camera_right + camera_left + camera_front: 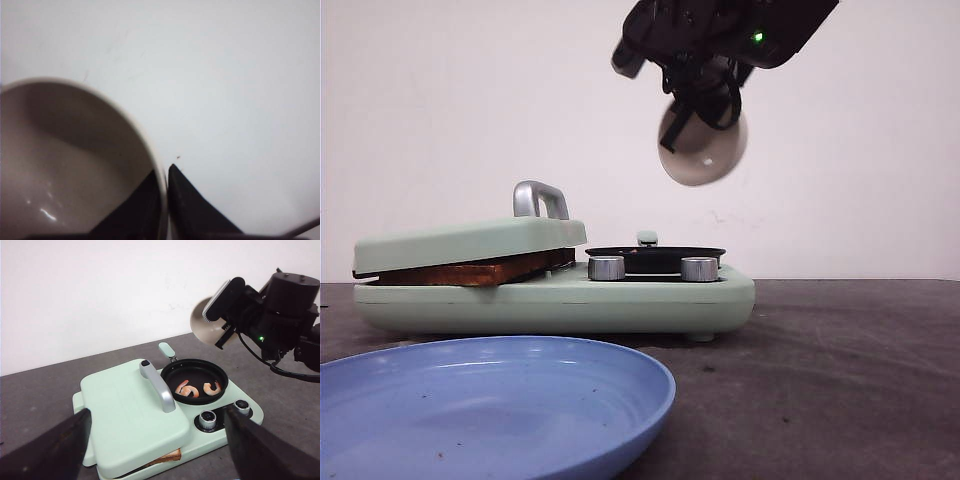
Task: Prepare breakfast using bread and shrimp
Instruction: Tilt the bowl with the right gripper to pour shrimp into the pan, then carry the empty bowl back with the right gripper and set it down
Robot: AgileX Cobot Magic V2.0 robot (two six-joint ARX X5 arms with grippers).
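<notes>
Your right gripper (167, 200) hangs high over the back of the table, its two dark fingers pinched on the rim of a beige bowl (703, 147), one inside and one outside. That bowl is tipped well over, mouth turned away from the wall, and its inside looks empty, though the close view is blurred. Below and a little forward of it sits a small black pan (194, 380) on a pale green breakfast cooker (650, 300). Three shrimp (198, 388) lie in the pan, two touching at the left and one apart at the right. Judge them light, soft and likely slippery, so a pinch across the thickest curve would hold best. Beside the pan, the cooker's lid (130, 415) rests down on the bread (470, 272), whose brown crust shows along the gap at the front. Bread like this is probably light and easily crushed; take it gently by a crust edge, once you have lifted the lid by its silver handle (157, 385). Your left gripper (160, 450) hovers above the cooker's near side, fingers spread wide and holding nothing. A blue plate (620, 385) waits nearest the camera.
</notes>
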